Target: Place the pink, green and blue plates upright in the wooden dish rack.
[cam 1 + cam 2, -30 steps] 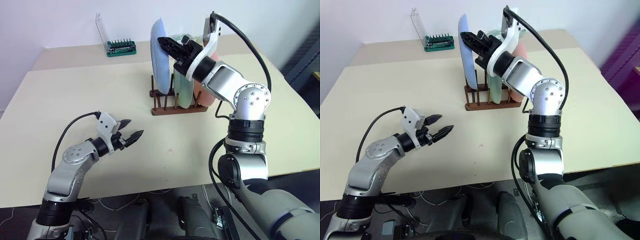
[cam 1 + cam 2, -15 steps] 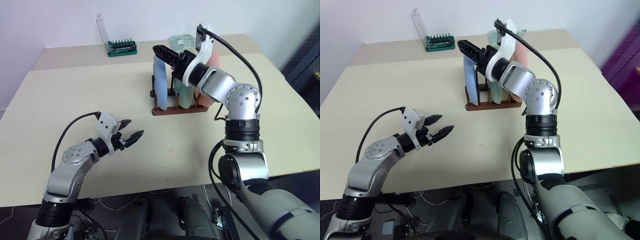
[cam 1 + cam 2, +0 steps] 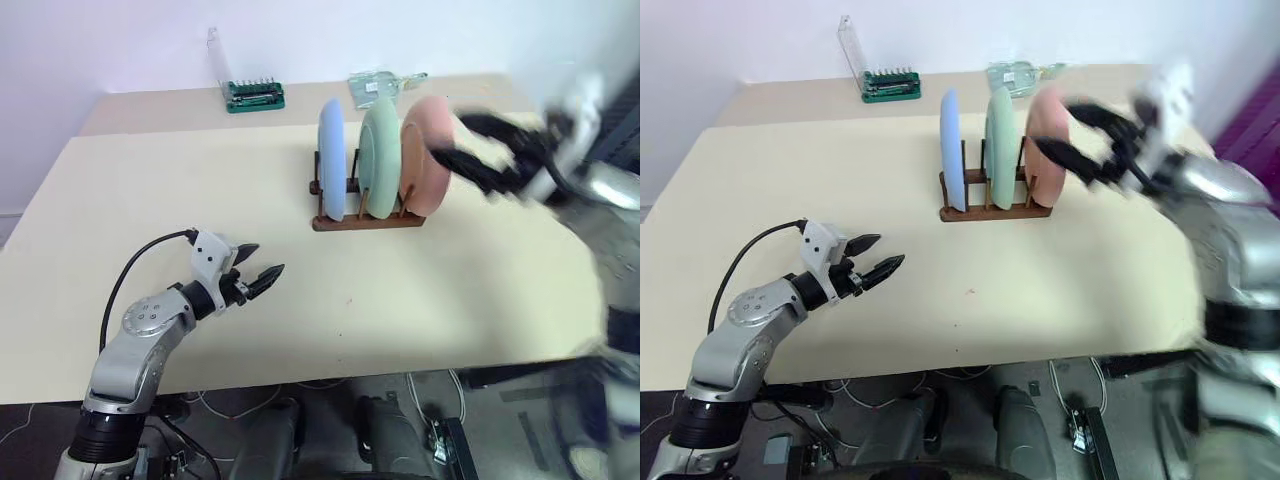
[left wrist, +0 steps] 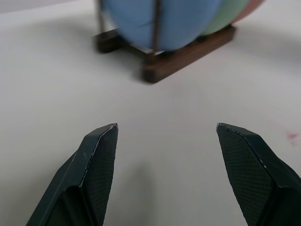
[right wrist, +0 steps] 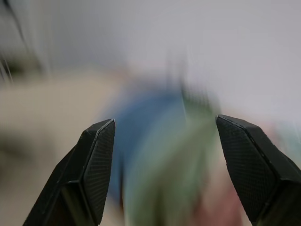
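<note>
Plates: blue plate, green plate, pink plate upright between wooden dish rack pegs, at 12 o'clock on bench
Right gripper: fingers wide, empty
Left gripper: fingers wide, idle at 7 o'clock

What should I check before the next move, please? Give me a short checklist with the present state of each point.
1. Blue plate upright in the wooden dish rack: ok.
2. Green plate upright in the rack: ok.
3. Pink plate upright in the rack: ok.
4. Right gripper open and holding nothing: ok.
5. Left gripper open, empty, apart from the rack: ok.
6. Right gripper clear of the pink plate: cannot tell, it overlaps the plate's edge.
</note>
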Available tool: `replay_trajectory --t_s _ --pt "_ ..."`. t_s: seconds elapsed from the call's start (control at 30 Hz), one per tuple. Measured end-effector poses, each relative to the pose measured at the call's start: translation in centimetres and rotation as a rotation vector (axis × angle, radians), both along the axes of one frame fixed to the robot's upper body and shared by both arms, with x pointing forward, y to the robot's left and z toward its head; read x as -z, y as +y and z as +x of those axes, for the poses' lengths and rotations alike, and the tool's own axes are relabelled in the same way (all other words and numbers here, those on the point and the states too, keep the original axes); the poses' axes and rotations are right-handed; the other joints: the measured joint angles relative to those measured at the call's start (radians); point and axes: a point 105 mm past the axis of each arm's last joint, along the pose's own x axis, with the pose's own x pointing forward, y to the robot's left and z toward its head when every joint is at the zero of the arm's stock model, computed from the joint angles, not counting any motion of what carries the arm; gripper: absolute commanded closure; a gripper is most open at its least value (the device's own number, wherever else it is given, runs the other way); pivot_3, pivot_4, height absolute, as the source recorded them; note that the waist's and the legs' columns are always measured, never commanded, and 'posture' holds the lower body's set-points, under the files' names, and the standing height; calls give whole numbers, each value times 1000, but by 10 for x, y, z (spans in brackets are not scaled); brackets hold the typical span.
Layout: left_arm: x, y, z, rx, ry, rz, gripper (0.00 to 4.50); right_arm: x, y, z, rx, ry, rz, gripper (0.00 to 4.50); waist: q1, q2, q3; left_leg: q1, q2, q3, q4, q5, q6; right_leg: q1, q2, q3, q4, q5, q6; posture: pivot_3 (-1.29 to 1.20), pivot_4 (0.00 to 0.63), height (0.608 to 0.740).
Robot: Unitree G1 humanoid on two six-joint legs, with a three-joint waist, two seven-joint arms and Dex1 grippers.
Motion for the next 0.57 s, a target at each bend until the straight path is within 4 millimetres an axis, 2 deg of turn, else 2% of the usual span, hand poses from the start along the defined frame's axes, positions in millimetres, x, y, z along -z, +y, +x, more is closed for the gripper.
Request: replay_trajectory --t_s 0.07,0.1,0.23,0.43,0.57 --pt "4 12 1 -37 9 19 1052 26 -15 -11 16 91 -26 1063 -9 1 0 1 3 3 0 0 0 0 0 0 0 0 0 0 150 740" --pt "7 16 -1 -44 11 36 1052 33 -17 -13 22 109 -43 1063 -15 1 0 1 3 4 1 0 0 0 -1 -1 0 0 -1 0 150 740" --pt "17 25 -4 -68 34 58 1052 45 -25 -6 74 106 -93 1063 -21 -1 0 2 4 4 2 0 0 1 -1 -3 0 1 -2 0 150 740" --pt "21 34 -9 -98 37 64 1052 90 -17 7 75 182 -124 1063 -14 -1 0 1 3 4 2 0 0 0 -3 -3 0 1 -2 0 150 740" --pt "25 33 -12 -116 46 51 1052 99 -14 8 61 175 -182 1063 -2 -2 0 1 3 4 3 0 0 0 -3 -3 0 1 -2 0 150 740"
